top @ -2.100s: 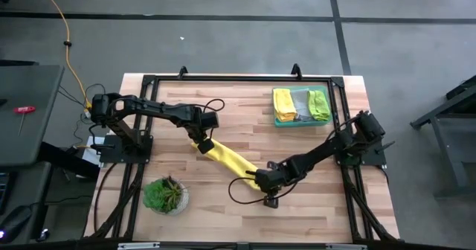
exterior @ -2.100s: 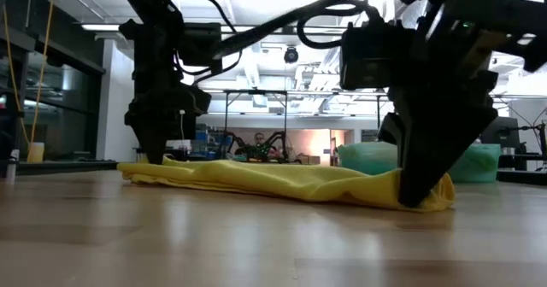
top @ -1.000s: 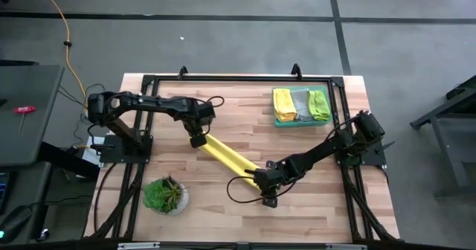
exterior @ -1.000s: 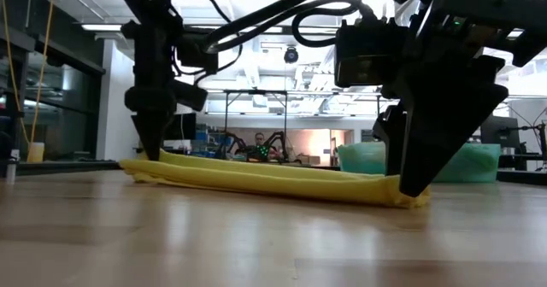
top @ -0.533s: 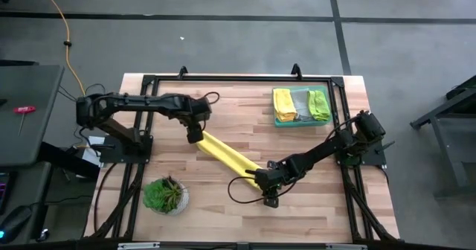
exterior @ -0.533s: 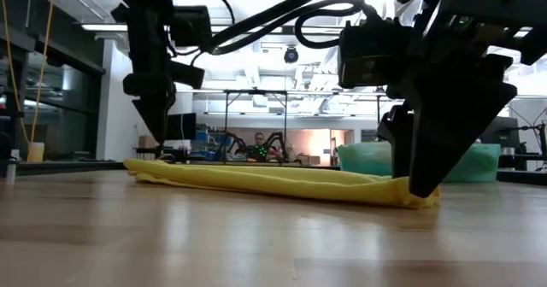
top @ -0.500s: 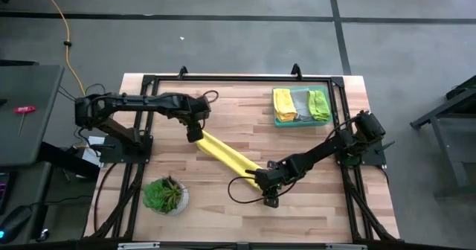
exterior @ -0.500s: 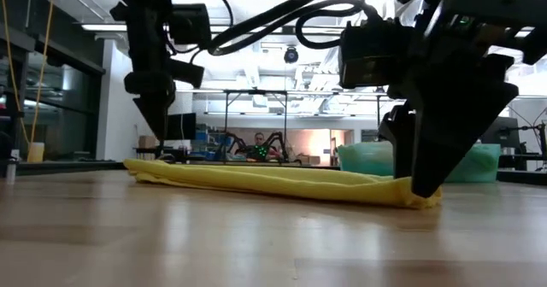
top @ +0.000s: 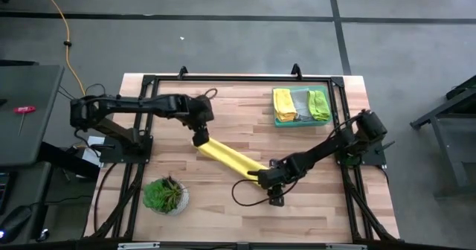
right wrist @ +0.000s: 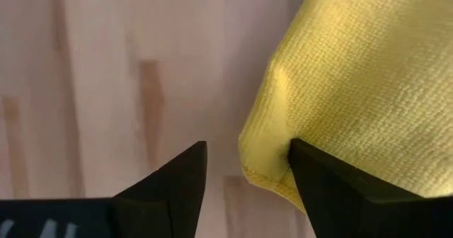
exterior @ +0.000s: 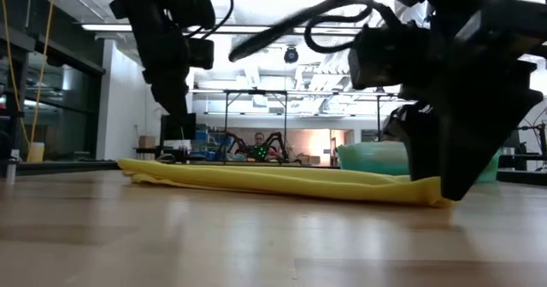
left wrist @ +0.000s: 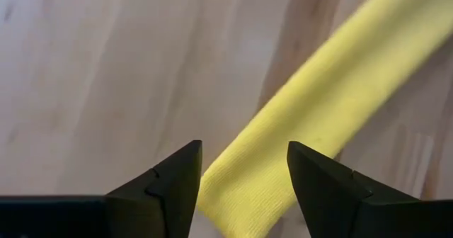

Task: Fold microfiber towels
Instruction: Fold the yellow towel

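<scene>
High view: yellow towel (top: 232, 161) stretches between left pincer (top: 199, 140) and right pincer (top: 263, 180).

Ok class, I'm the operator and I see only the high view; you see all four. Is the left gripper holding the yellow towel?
Observer: No. In the left wrist view the left gripper has its fingers open, and the towel's end lies on the wood beyond them.
Operator: Is it touching the towel at all?
Observer: No. The low view shows it hanging above the towel, with a clear gap.
Operator: And the right one?
Observer: The right gripper is open too. The right wrist view shows the towel's corner lying against one finger.
</scene>
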